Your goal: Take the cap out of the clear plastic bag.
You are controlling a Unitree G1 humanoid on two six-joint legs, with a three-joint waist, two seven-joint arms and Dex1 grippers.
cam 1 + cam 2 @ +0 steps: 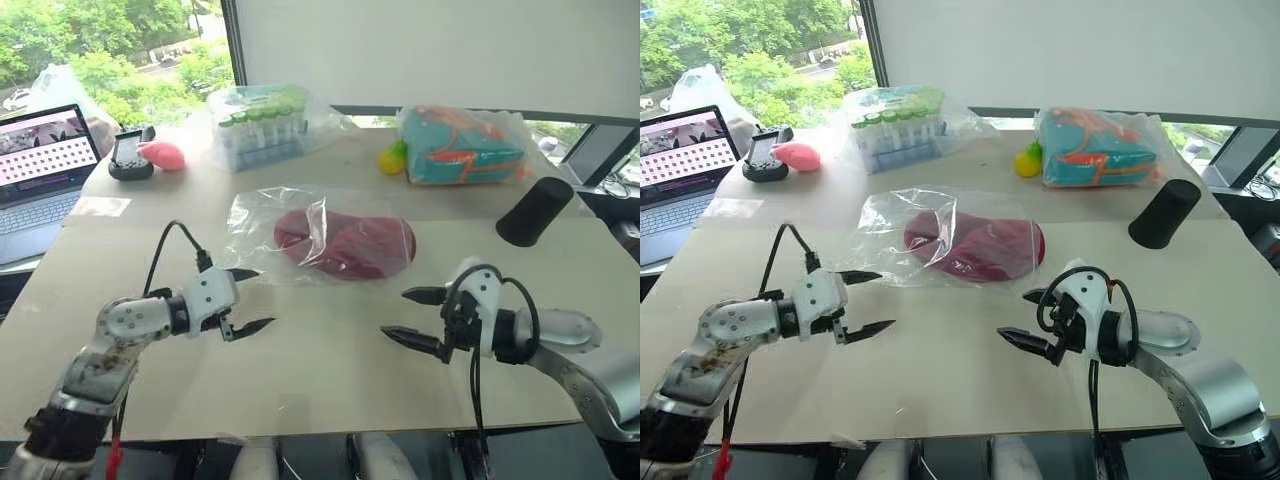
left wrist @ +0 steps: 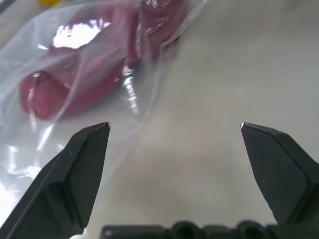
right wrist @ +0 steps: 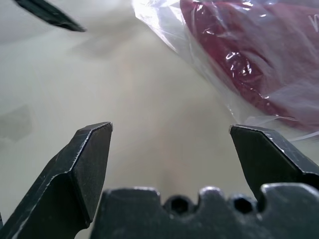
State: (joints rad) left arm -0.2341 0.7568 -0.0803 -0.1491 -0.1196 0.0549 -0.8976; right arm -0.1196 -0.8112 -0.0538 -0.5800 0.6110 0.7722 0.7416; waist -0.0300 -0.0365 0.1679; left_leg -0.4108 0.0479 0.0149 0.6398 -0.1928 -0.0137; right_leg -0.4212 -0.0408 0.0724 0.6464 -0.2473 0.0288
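The dark red cap (image 1: 345,240) lies flat inside the clear plastic bag (image 1: 262,215) in the middle of the table (image 1: 330,380). My left gripper (image 1: 265,297) hovers open just in front of the bag's near left corner, empty. Open and empty as well, my right gripper (image 1: 393,313) sits in front of the bag's near right side, pointing toward the left gripper. The left wrist view shows the cap (image 2: 99,55) under crinkled film (image 2: 30,149) just past one fingertip. The right wrist view has the cap (image 3: 249,45) beyond the bag's edge (image 3: 159,25).
Along the back of the table stand a bagged rack of green-topped tubes (image 1: 262,125), a bagged teal-orange item (image 1: 462,145), a yellow-green ball (image 1: 392,157) and a pink object (image 1: 163,155). A black cylinder (image 1: 535,210) stands at the right. A laptop (image 1: 40,160) sits at the left.
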